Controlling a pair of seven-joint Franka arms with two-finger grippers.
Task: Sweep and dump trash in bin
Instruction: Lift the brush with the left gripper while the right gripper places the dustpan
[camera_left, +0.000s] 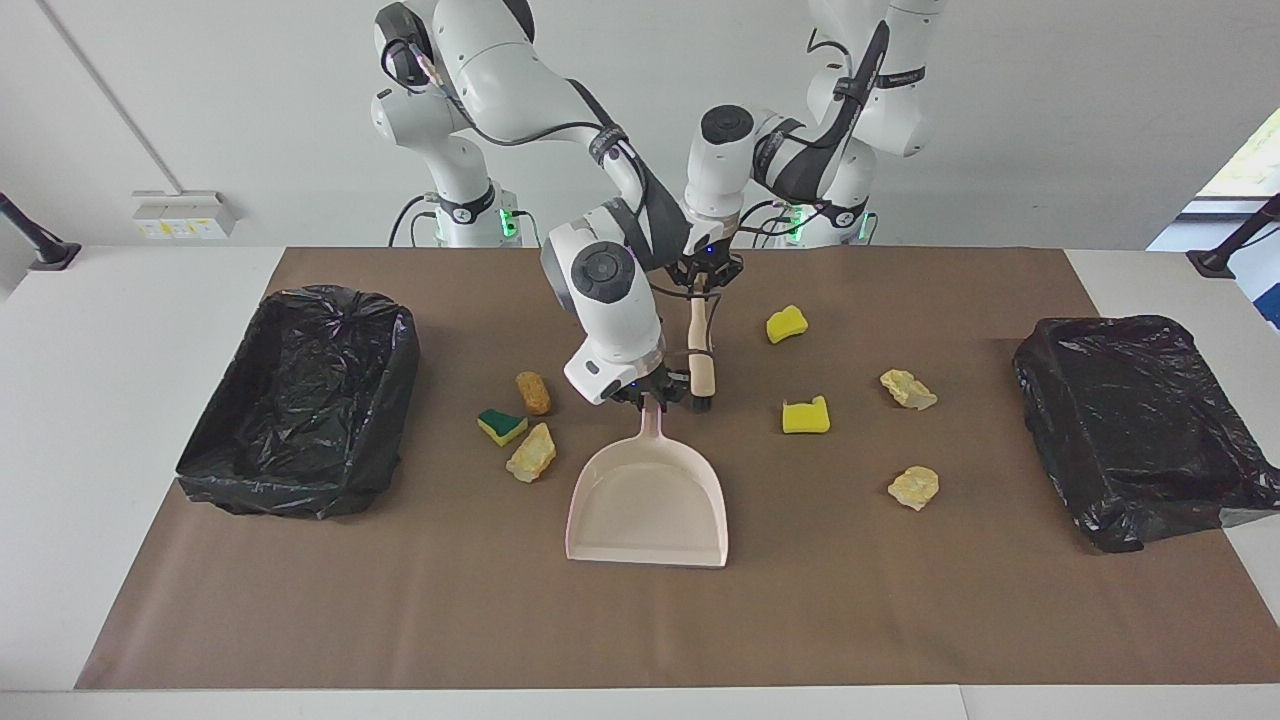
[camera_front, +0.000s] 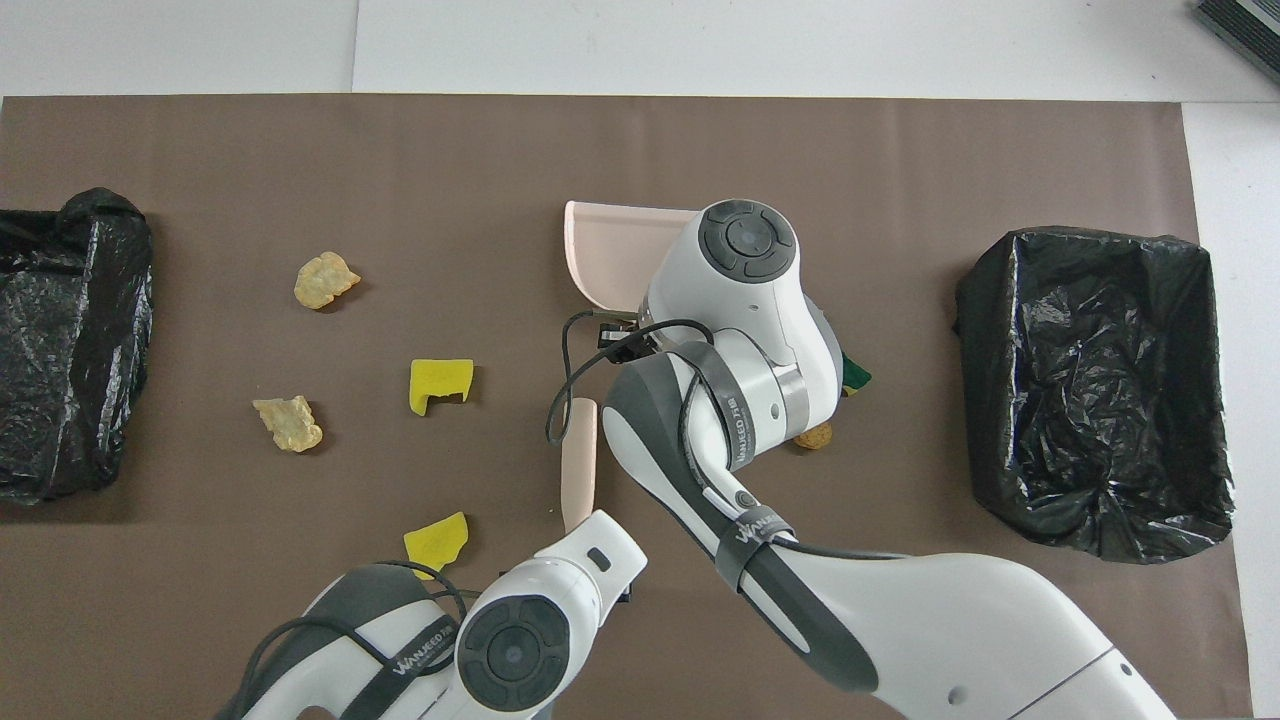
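The left claw is pinched on the brush, which dangles loosely and could swing or slip. Just below it, the right claw clamps the dustpan handle. Trash lies scattered on the bench either side of both claws, so a careless sweep may knock chunks clear of the pan.

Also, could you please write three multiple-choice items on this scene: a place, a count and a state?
1. The green-topped sponge bit lies: A on the mat beside the dustpan; B inside it; C under it.
2. Trash chunks on the mat: A five; B seven; C nine.
3. The brush is: A lying flat; B held in the left gripper; C inside the dustpan.
Answers: A, it sits by the dustpan's side toward the right arm's end; B, seven show; B, the left gripper grips its handle top, the right gripper the dustpan's handle.
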